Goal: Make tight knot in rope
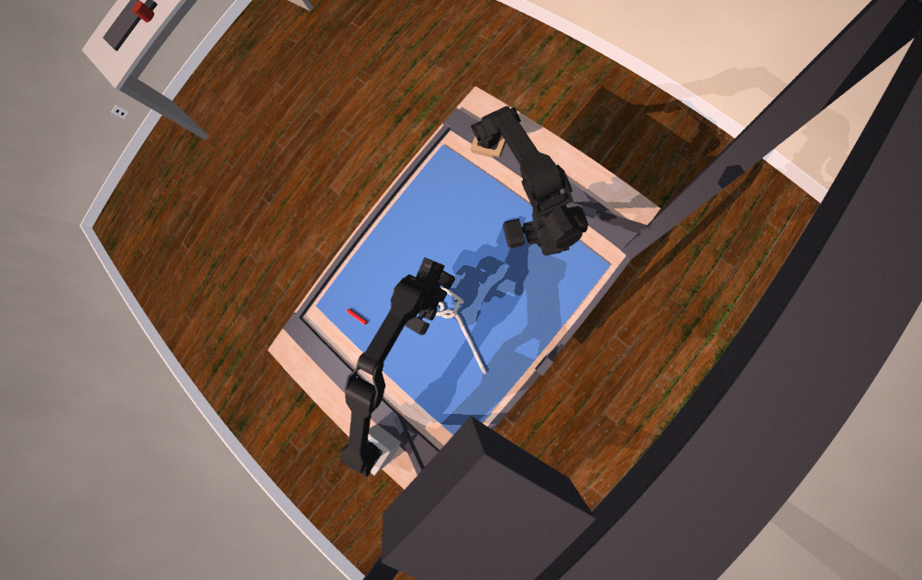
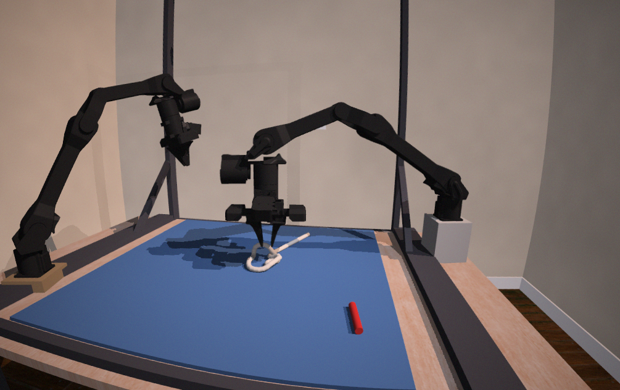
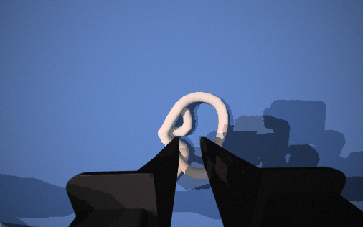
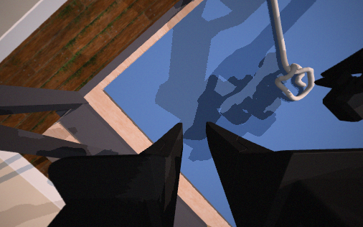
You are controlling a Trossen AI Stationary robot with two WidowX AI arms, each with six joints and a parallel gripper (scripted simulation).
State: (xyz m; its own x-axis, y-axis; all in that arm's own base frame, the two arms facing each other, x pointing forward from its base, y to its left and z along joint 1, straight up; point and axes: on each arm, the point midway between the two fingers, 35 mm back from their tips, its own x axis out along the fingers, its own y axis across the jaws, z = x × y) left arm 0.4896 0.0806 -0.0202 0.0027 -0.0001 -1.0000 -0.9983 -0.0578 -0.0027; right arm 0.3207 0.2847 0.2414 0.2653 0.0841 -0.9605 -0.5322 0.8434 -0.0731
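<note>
The white rope (image 2: 263,260) lies on the blue mat (image 2: 215,300) as a loose knotted loop with a straight tail; it also shows in the top view (image 1: 461,325). My left gripper (image 2: 266,240) points straight down with its fingertips right at the raised part of the loop. In the left wrist view its fingers stand a narrow gap apart, with a strand of the rope (image 3: 196,118) showing in that gap. I cannot tell whether they touch it. My right gripper (image 2: 184,158) (image 4: 194,127) hangs high above the mat, narrowly open and empty, far from the rope (image 4: 294,82).
A red cylinder (image 2: 355,318) lies on the mat near its front right corner, also seen in the top view (image 1: 357,316). Dark frame posts (image 2: 403,111) stand at the back of the table. The mat has a wooden border with dark rails.
</note>
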